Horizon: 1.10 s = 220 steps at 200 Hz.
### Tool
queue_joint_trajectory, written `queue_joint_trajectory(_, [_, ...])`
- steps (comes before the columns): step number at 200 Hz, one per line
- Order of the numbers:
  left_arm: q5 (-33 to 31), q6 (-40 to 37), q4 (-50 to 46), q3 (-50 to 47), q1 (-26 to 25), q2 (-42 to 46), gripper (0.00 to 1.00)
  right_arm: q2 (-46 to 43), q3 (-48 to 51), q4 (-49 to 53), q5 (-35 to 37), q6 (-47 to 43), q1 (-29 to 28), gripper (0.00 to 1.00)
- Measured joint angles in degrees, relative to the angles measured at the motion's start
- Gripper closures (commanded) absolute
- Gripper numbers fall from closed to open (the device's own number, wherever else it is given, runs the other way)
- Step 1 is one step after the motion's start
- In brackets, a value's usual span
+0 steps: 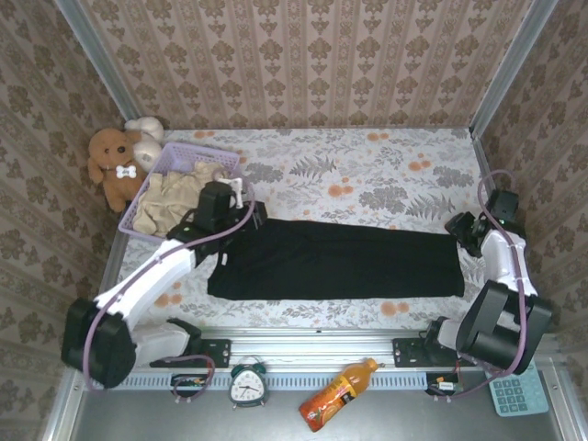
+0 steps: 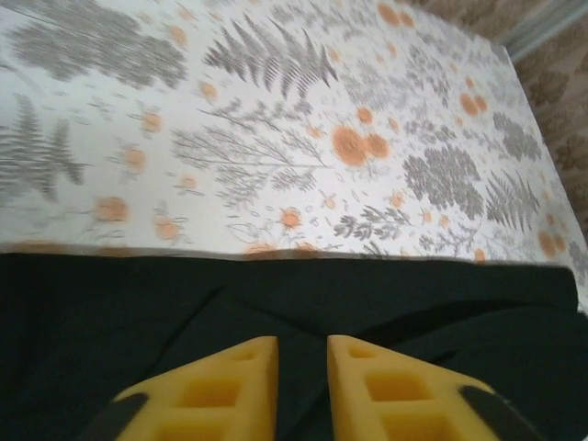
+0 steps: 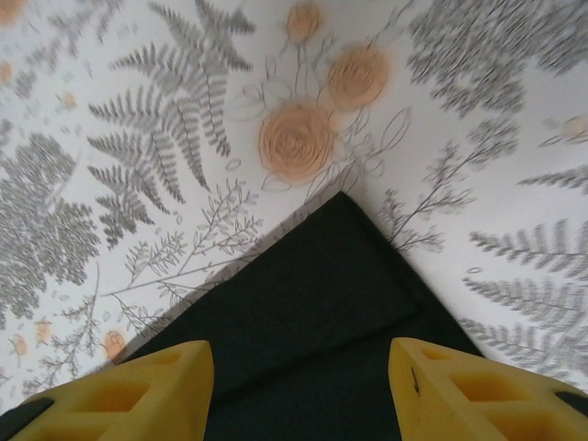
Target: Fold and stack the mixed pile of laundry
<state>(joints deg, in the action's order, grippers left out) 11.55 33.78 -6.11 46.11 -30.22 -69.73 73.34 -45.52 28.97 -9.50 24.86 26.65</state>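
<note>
Black garment (image 1: pixel 340 262) is risking lopsided bunching: left gripper (image 2: pixel 302 343) is sitting nearly closed, grip unclear, while right gripper (image 3: pixel 297 349) is hovering spread.

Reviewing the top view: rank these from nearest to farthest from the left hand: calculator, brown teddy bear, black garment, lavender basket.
1. black garment, directly beneath the left hand.
2. lavender basket, just to the hand's left.
3. brown teddy bear, beyond the basket in the far left corner.
4. calculator, at the near right corner, off the floral cloth.
</note>
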Motion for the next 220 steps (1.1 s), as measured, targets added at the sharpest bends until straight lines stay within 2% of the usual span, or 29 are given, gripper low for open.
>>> queue_joint_trajectory(36, [0.0, 1.1, 2.3, 0.3, -5.8, -8.7, 0.88, 7.0, 0.7, -2.8, -0.7, 0.7, -4.4, 0.46])
queue_joint_trajectory(68, [-1.5, 4.3, 2.9, -2.8, -5.9, -12.1, 0.88, 15.7, 0.5, -4.9, -0.7, 2.0, -4.5, 0.46])
queue_joint_trajectory(112, [-2.3, 5.7, 1.5, -3.3, -5.0, -22.9, 0.86, 21.0, -5.8, -6.0, -1.3, 3.9, -4.3, 0.46])
queue_joint_trajectory(172, [-0.9, 4.0, 1.5, 12.2, -4.1, -35.0, 0.79, 31.6, -18.1, -7.0, -1.7, 5.4, -4.0, 0.47])
queue_joint_trajectory(184, [-0.5, 3.6, 1.5, 15.2, -3.2, -36.8, 0.71, 34.0, -21.4, -6.6, -1.6, 5.3, -4.0, 0.46])
queue_joint_trajectory(220, [-0.7, 0.5, -0.8, 21.1, 0.0, -37.1, 0.31, 36.8, -29.4, -5.5, -0.7, 3.0, -4.4, 0.42])
